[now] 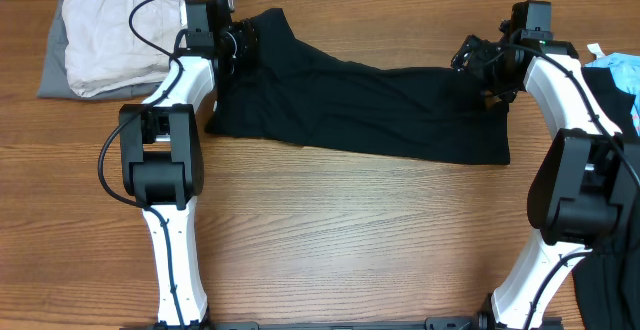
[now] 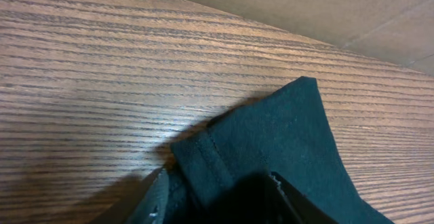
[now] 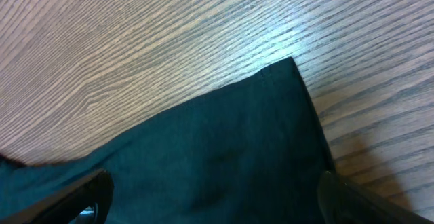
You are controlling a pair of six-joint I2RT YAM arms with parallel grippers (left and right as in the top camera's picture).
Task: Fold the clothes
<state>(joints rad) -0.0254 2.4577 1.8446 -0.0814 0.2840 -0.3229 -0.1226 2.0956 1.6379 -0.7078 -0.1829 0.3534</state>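
Black T-shirt [image 2: 271, 142], stitched hem, between left end effector's open fingers, spread lengthwise

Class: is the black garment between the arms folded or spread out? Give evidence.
Spread out: the black garment lies stretched long across the table; whether it is doubled, cannot tell.

Table [image 1: 350, 220] front open; cream pile [image 1: 120, 30] blocks far-L corner.

Robotics lab bench, wood-grain table [image 1: 350, 220], white-and-black robot arms [image 1: 165, 160], tan backdrop [image 2: 305, 7]
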